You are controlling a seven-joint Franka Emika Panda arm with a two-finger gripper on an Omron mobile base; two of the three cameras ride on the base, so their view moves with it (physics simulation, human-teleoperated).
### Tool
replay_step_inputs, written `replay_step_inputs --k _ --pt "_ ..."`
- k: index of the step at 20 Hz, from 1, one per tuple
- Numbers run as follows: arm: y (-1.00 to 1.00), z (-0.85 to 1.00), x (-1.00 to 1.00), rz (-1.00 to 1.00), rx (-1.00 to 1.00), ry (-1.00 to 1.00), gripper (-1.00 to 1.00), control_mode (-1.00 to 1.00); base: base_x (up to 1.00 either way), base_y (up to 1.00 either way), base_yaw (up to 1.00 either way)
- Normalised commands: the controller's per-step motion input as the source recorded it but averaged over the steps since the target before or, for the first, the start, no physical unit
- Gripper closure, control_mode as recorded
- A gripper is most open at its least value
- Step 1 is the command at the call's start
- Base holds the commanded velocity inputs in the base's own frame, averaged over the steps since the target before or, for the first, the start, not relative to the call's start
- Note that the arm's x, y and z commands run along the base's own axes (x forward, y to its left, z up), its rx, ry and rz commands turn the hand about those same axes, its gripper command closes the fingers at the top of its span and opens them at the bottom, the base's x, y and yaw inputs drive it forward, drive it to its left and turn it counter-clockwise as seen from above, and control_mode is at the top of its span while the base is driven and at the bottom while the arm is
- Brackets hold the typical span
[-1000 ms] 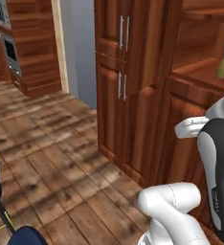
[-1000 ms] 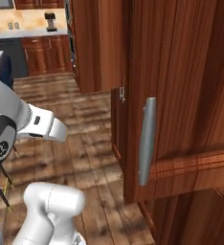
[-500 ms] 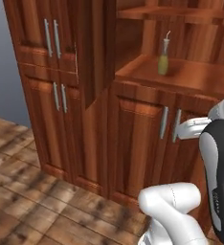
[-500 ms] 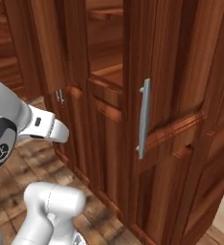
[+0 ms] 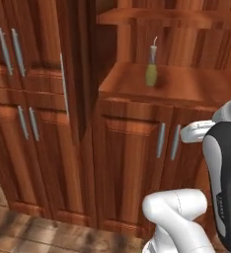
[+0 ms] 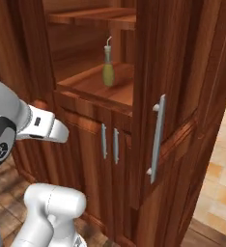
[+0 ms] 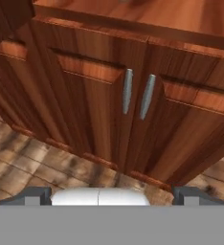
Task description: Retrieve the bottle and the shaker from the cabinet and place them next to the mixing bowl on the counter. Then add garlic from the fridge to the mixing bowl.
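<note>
Reddish-brown wood makes up the cabinet point(image 5: 132, 163), whose panelled doors carry vertical silver bar handles point(image 5: 167, 141). In the left base view, the bottle point(image 5: 151, 69) is seen upright on the floor of the shelf niche point(image 5: 186, 84), at about 1 o'clock from the picture's centre, its thin pale spout uppermost. In the right base view the same bottle point(image 6: 108, 68) is placed at 12 o'clock, above the paired lower doors point(image 6: 93, 159), with a taller door and its long handle point(image 6: 157, 140) at 3 o'clock. In the hand view, the two lower doors point(image 7: 109, 105) are faced from slightly above, their handles point(image 7: 137, 94) meeting near the centre and wooden floor planks point(image 7: 32, 162) lying at 8 o'clock. The gripper point(image 7: 112, 195) is shown at 6 o'clock, its fingers point(image 7: 35, 195) spread fully apart and grasping nothing, well apart from the bottle.
</note>
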Motion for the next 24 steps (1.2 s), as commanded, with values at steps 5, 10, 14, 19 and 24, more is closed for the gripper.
replay_step_inputs --k 5,10,14,19,24 --pt "0.0 0.0 0.0 0.0 0.0 0.0 -1.0 1.0 0.06 0.46 -0.62" --pt "0.0 0.0 0.0 0.0 0.0 0.0 -1.0 1.0 0.34 0.59 -0.45" --pt "0.0 0.0 0.0 0.0 0.0 0.0 -1.0 1.0 0.43 0.14 -0.16" --pt "0.0 0.0 0.0 0.0 0.0 0.0 -1.0 1.0 0.45 0.36 -0.21" --pt "0.0 0.0 0.0 0.0 0.0 0.0 -1.0 1.0 0.54 0.25 -0.17"
